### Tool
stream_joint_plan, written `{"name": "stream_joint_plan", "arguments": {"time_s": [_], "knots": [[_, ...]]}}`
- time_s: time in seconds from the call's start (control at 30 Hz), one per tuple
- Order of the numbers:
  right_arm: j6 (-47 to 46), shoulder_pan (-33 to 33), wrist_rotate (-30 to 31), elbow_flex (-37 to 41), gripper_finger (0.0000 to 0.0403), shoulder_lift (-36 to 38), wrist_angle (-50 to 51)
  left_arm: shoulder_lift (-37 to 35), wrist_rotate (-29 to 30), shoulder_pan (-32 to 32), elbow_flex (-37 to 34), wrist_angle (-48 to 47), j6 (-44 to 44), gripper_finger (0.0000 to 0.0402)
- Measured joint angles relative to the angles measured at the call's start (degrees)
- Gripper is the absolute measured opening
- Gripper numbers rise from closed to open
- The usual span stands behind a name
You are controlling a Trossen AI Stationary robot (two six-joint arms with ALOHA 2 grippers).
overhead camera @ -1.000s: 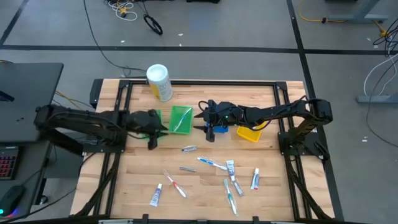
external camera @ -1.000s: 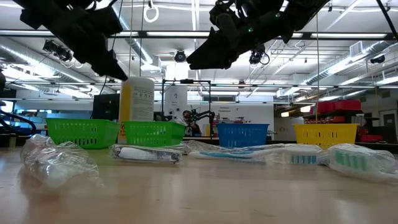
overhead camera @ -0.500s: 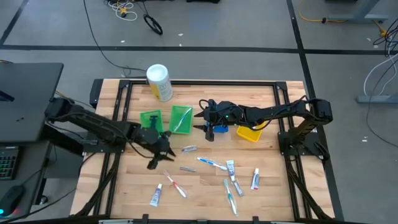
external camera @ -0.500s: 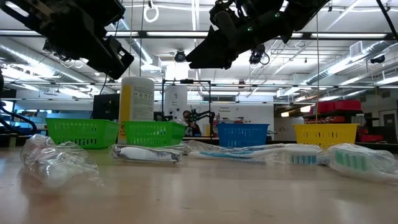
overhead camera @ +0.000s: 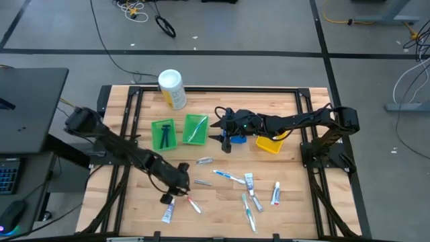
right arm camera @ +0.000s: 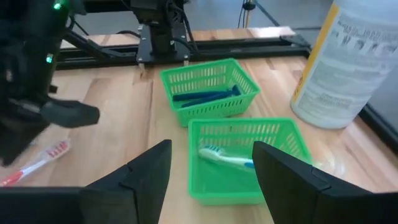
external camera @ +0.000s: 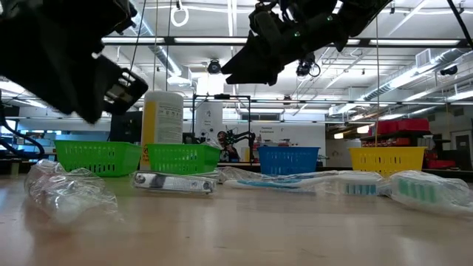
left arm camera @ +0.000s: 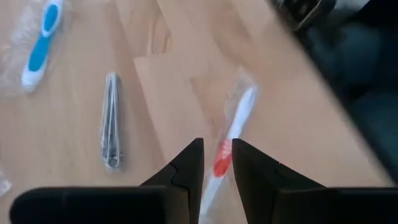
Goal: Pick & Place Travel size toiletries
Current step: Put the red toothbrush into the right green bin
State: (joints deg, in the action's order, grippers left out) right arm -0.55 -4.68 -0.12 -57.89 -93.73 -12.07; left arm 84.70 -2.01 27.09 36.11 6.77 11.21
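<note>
since a second ago the left arm has swung from beside the green bins out over the front of the counter [overhead camera: 222, 202], and its fingers have narrowed on the way. the left gripper [overhead camera: 176, 183] now hangs over the red toothbrush [left arm camera: 231, 140], which lies on the bare wood just ahead of the fingers and empty between them; they stand slightly apart, holding nothing. the brush's long axis runs nearly along the line of the gap, its red part showing between the tips, so a straight descent looks likely to straddle it. the right gripper [overhead camera: 227, 132] waits partly open above the blue bin [overhead camera: 236, 139], well apart from the brush. other toiletries lie scattered nearby, among them a silvery piece [left arm camera: 111, 121] beside the brush.
</note>
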Motion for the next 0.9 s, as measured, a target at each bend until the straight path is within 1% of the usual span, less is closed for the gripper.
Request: {"name": "stream_joint_plan", "arguments": {"time_s": [0.07, 0.13, 0.33, 0.4, 0.5, 0.53, 0.67, 0.73, 0.83, 0.9], "knots": [[-0.73, 0.09, 0.00, 0.00, 0.0236, 0.00, 0.94, 2.53, 1.22, 0.25, 0.85, -1.64, -2.22, 0.0101], [-0.68, 0.31, 0.00, 0.00, 0.0236, 0.00, 2.43, 5.19, 0.95, 0.27, 1.40, -1.78, -4.27, 0.0107], [-0.52, 1.30, 0.00, 0.00, 0.0236, 0.00, 4.23, 10.95, -3.03, 0.35, 3.32, -1.93, -6.84, 0.0115], [-0.12, 1.56, 0.00, 0.00, 0.0236, 0.00, 4.19, 11.09, -1.63, 0.35, 4.06, -3.72, -7.71, 0.0115], [0.13, 1.76, 0.02, 0.00, 0.0236, 0.00, 4.17, 10.93, 2.28, 0.29, 5.45, -6.32, -8.58, 0.0116], [0.13, 1.77, 0.02, 0.00, 0.0236, 0.00, 4.17, 10.72, 2.44, 0.24, 6.01, -7.39, -8.45, 0.0117], [0.67, 1.77, 0.03, 0.02, 0.0236, 0.00, 4.17, 10.57, -0.38, 0.24, 9.37, -13.44, -9.60, 0.0123], [1.00, 1.77, 0.03, 0.02, 0.0236, 0.00, 4.17, 10.57, -0.62, 0.33, 11.01, -15.87, -9.19, 0.0127], [1.00, 1.77, 0.03, 0.02, 0.0236, 0.00, 4.17, 10.55, -0.82, 0.66, 12.44, -16.44, -8.89, 0.0132], [1.00, 1.77, 0.03, 0.02, 0.0236, 0.00, 4.17, 10.55, -2.18, 0.86, 12.49, -17.03, -7.72, 0.0136]]}}
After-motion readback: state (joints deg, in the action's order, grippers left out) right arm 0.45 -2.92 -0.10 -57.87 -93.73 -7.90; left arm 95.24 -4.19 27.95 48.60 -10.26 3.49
